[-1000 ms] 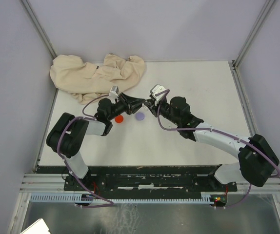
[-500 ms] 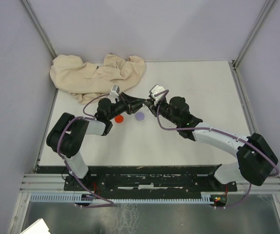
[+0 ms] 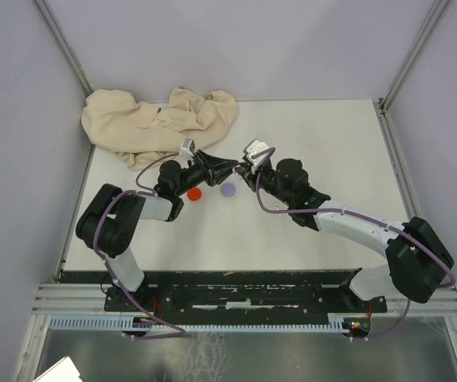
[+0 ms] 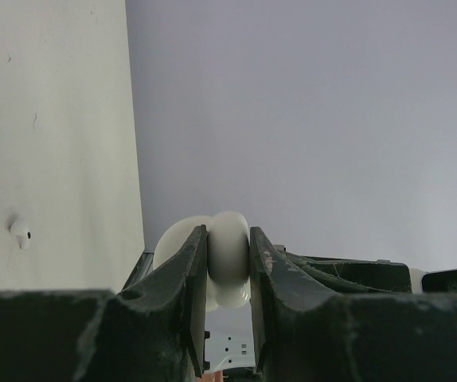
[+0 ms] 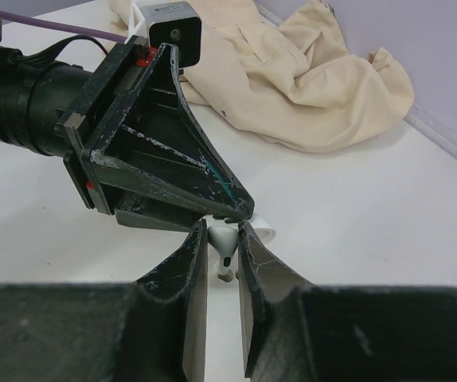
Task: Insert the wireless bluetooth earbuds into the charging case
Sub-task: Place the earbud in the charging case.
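Note:
My left gripper (image 4: pixel 228 232) is shut on the white charging case (image 4: pixel 230 251), a rounded shell held above the table. My right gripper (image 5: pixel 222 232) is shut on a white earbud (image 5: pixel 224 239), whose stem hangs down between the jaws. Its tips meet the left gripper (image 5: pixel 240 210) tip to tip, and a bit of the case (image 5: pixel 265 231) peeks out behind. From above, the left gripper (image 3: pixel 230 168) and right gripper (image 3: pixel 243 170) touch near the table's middle. Another white earbud (image 4: pixel 21 233) lies loose on the table.
A red round disc (image 3: pixel 194 193) and a pale purple round disc (image 3: pixel 228 190) lie on the table just under the grippers. A crumpled beige cloth (image 3: pixel 157 123) covers the back left corner. The white table (image 3: pixel 332 143) ends in metal rails on both sides.
Both grippers have stayed in place, still tip to tip. Neither grip has changed.

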You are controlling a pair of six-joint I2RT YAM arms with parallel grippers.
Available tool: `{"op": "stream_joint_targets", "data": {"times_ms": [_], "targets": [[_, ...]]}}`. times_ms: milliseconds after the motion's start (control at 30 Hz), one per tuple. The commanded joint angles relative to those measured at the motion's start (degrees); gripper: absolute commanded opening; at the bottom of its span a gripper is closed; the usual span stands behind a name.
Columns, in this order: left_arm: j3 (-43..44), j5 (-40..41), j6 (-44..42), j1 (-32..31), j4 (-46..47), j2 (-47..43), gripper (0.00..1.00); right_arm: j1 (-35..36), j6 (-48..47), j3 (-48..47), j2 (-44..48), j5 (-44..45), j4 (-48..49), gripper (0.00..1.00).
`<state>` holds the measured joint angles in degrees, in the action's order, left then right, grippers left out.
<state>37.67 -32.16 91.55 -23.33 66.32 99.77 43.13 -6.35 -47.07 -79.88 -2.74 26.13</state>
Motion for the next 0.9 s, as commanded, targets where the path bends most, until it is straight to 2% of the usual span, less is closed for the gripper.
{"op": "stream_joint_targets", "data": {"times_ms": [0,600,633,700,733,800,867], "targets": [[1.5,-1.0,2.0,-0.3,4.4,-0.6,0.03,0.2,-0.6,0.7,0.2,0.7,1.1,0.02],[2.0,-0.5,3.3,-0.1,6.2,0.3,0.03,0.2,-1.0,2.1,2.3,2.0,0.0,0.03],[2.1,-0.5,3.4,-0.2,6.2,0.4,0.03,0.2,-0.8,2.1,2.4,2.0,-0.1,0.10],[2.1,-0.5,3.3,-0.2,6.1,0.4,0.03,0.2,-0.3,1.9,2.5,2.0,-0.1,0.33],[2.1,-0.5,3.3,-0.2,6.0,0.4,0.03,0.2,-0.1,1.9,2.6,2.0,-0.1,0.41],[2.2,-0.5,2.9,-0.2,5.8,0.6,0.03,0.2,0.9,1.6,3.0,1.8,0.2,0.55],[2.0,-0.4,2.5,-0.2,5.7,0.8,0.03,0.2,1.7,1.5,4.0,1.6,1.0,0.62]]}}
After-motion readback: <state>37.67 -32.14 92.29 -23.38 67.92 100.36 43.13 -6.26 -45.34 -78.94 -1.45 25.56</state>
